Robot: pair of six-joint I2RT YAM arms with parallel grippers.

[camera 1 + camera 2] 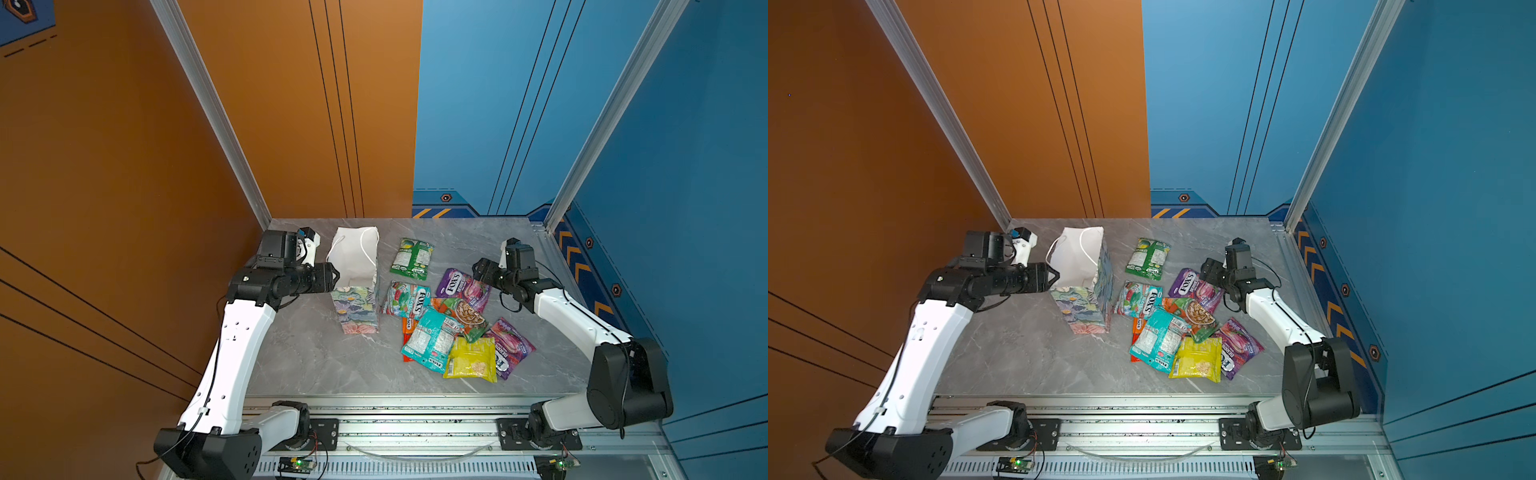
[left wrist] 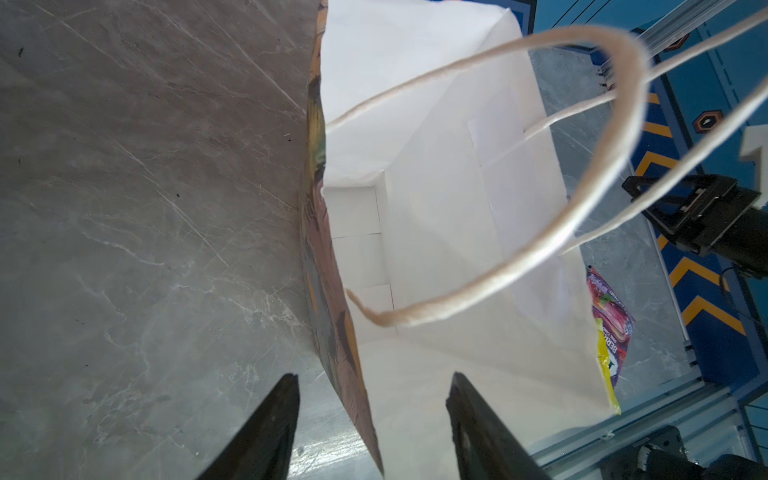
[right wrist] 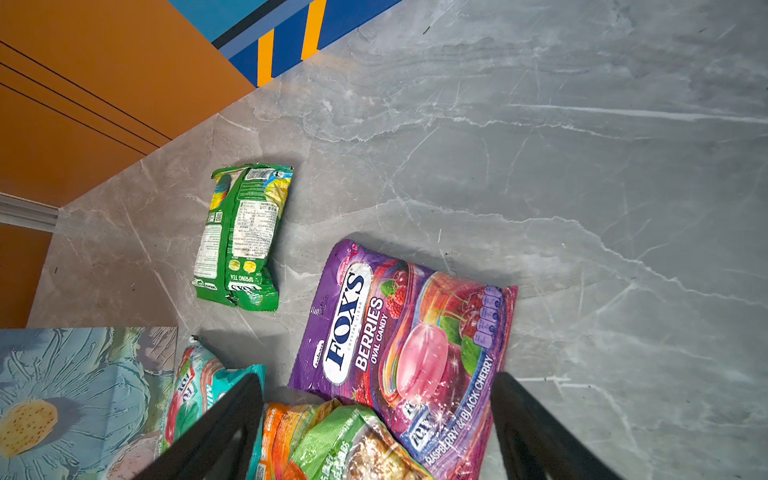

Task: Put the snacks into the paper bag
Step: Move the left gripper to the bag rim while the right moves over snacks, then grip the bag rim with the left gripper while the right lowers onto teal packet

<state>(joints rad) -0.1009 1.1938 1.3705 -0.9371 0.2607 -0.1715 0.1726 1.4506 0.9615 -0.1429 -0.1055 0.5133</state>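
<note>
Snacks [image 1: 432, 338] lie loose on the table [image 1: 316, 365], and none shows in the paper bag [image 1: 357, 303], whose white inside looks bare in the left wrist view. Reading the table from above with the robot's base at 6 o'clock, the bag stands upright at about 10 o'clock. A green packet [image 1: 412, 258] lies alone near 12, and the rest overlap in a heap from 2 to 4 o'clock. The left tool [image 2: 372, 376] is spread, its jaws straddling the bag's 9 o'clock wall without yet pinching it. The right tool [image 3: 376, 376] hangs wide apart over a purple packet [image 3: 399, 353], gripping nothing. Several things could go wrong from here, I judge. The bag is empty and light, so a push or an off-centre pinch from the left tool may tip it, slide it or crease its mouth shut. A cord handle [image 2: 625, 112] loops across the opening and could catch a packet on its way in. One edge of the purple packet appears to sit under an orange-and-green packet [image 3: 332, 440], so lifting it may drag that neighbour along. Glossy film can also slip from a shallow grip.
</note>
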